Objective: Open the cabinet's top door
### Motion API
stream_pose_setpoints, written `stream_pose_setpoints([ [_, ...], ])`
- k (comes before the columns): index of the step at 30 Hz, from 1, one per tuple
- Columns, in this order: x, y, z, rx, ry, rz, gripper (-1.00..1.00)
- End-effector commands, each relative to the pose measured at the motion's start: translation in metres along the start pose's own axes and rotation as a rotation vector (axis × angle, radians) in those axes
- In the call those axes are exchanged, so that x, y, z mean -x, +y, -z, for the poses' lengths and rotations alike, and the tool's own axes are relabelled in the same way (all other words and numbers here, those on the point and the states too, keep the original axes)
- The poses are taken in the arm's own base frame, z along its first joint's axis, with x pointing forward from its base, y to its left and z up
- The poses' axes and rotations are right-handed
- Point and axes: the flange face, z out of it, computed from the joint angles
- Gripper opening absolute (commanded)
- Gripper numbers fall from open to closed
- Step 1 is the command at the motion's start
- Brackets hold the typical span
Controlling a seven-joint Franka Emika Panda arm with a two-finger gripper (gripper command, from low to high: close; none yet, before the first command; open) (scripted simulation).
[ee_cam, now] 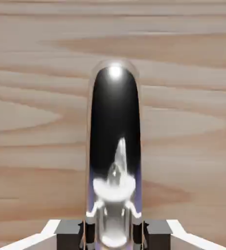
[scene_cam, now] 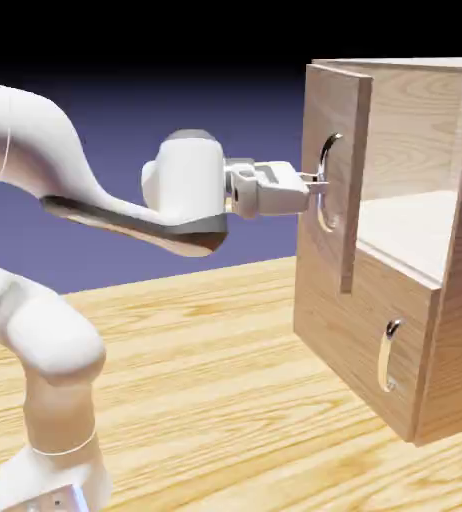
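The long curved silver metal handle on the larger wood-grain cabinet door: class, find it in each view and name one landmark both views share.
Exterior view: the long curved silver handle sits upper right, on the partly open top door, at the gripper.
Hand view: it fills the centre, running up from the grey fingertips.
Shared landmark: the gripper closed on the handle.

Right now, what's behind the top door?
The top door stands ajar, gripper at its handle. Behind it shows a pale, bare compartment of the cabinet. The part directly behind the panel is covered.
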Motion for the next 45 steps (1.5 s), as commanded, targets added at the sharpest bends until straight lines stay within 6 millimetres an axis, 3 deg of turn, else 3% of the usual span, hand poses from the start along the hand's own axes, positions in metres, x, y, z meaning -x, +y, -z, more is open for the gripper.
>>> stream_pose_setpoints([
  [1,0.001,-0.001,0.004,0.009,0.008,-0.001,-1.0],
  [19,0.021,-0.021,0.065,0.118,0.117,-0.002,-1.0],
  [27,0.037,-0.037,0.101,0.187,0.186,-0.002,-1.0],
  [37,0.073,-0.073,0.161,0.317,0.315,-0.002,-1.0],
  [45,0.116,-0.116,0.212,0.446,0.444,-0.002,-1.0],
])
